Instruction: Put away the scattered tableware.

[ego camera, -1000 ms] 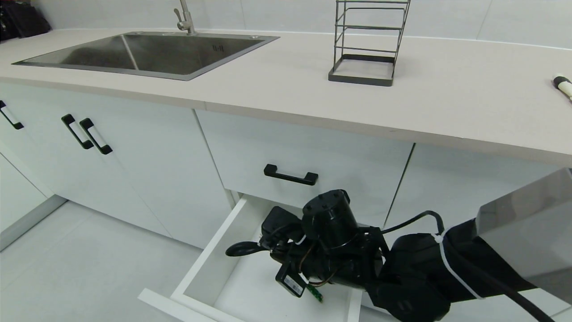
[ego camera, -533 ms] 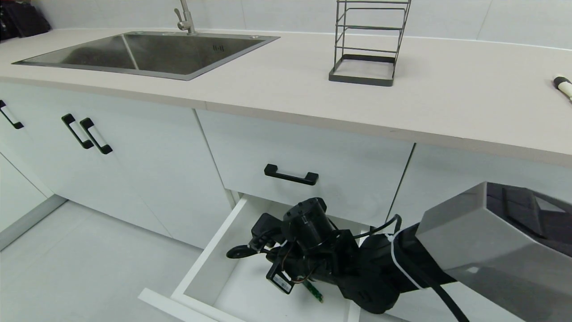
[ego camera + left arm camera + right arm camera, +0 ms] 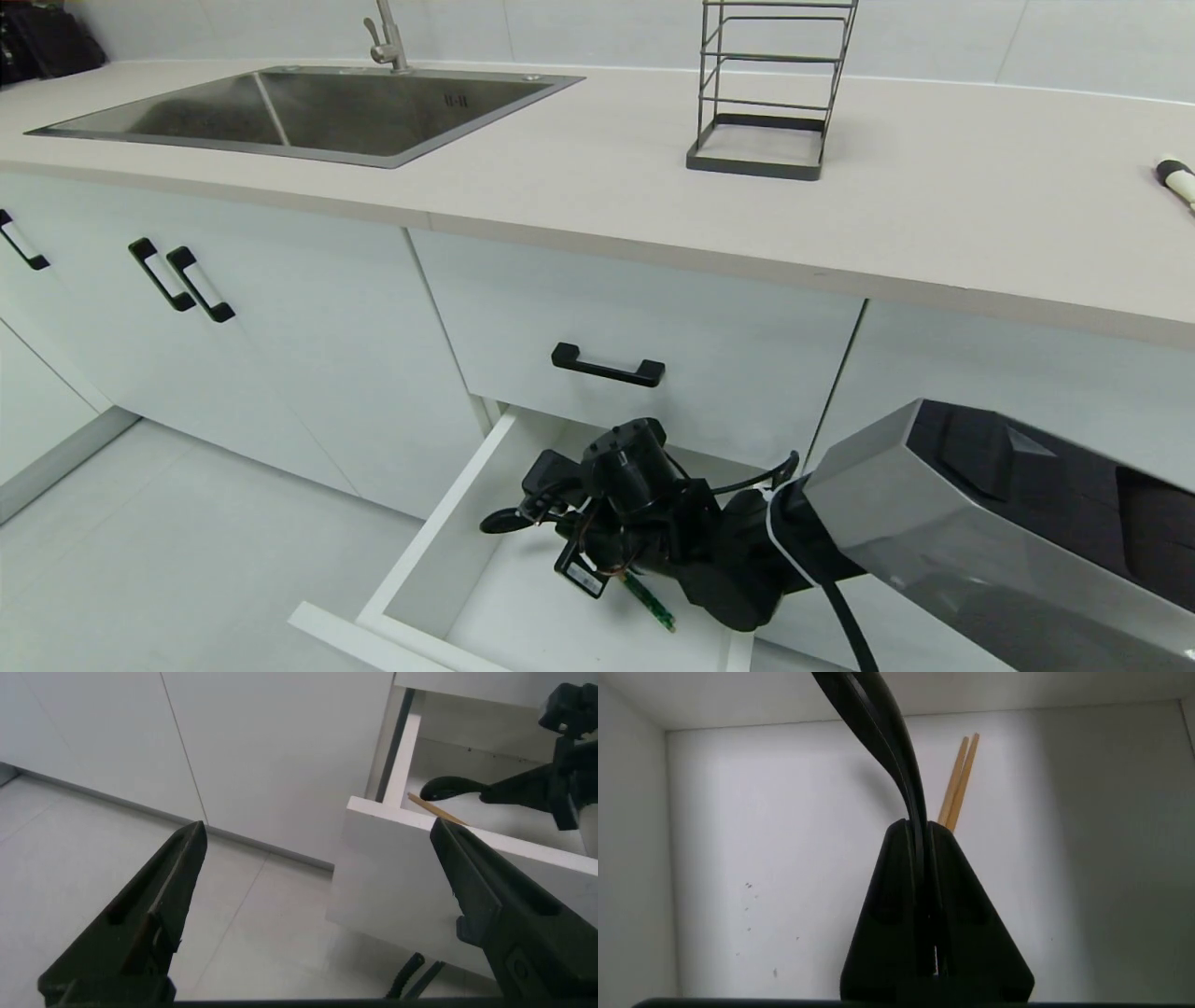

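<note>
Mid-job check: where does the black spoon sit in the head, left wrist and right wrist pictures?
Head view: the black spoon juts from the right claw above the open drawer.
Left wrist view: the spoon's bowl shows just past the drawer's front wall, beside the chopsticks.
Right wrist view: its handle runs out from the shut claw, chopsticks behind it.
Shared landmark: the open drawer.

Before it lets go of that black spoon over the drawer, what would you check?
1. The drawer pulled open: ok.
2. The black spoon clamped in the right gripper: ok.
3. Spoon above the drawer's inside, not its rim: ok.
4. Spoon low enough to drop softly: cannot tell.
5. The chopsticks in the drawer clear of the landing spot: cannot tell.
6. The left gripper open, outside the drawer: ok.
</note>
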